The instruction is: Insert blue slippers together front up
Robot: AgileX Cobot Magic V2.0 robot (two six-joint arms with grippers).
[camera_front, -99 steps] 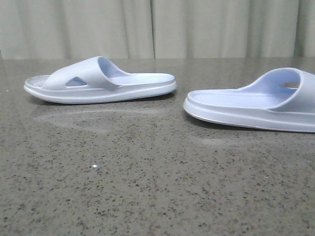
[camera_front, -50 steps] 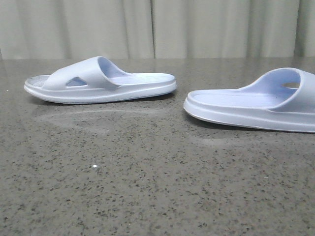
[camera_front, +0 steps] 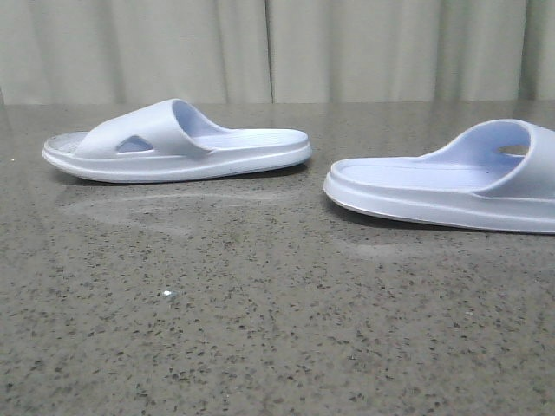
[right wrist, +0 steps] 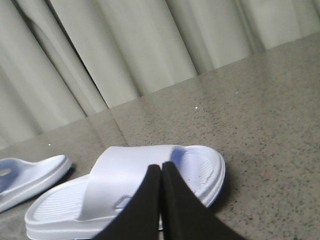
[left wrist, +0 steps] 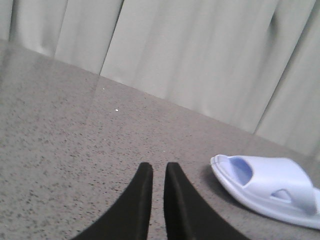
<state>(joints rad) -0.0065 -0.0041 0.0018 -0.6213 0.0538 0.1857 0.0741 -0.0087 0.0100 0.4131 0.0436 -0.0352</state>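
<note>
1. The left gripper (left wrist: 158,172) has two black fingers (left wrist: 140,200) with only a thin gap between them.
2. One blue slipper (left wrist: 267,192) lies flat on the speckled table (left wrist: 60,145), just beside the fingers.
3. Pale curtains (left wrist: 200,55) hang behind.

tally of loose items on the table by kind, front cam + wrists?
Pale lavender-blue foam slide slippers: 2, the left slipper and the right slipper, lying apart on the speckled grey stone table.
Other loose objects: 0 visible.
Total: 2.
</note>
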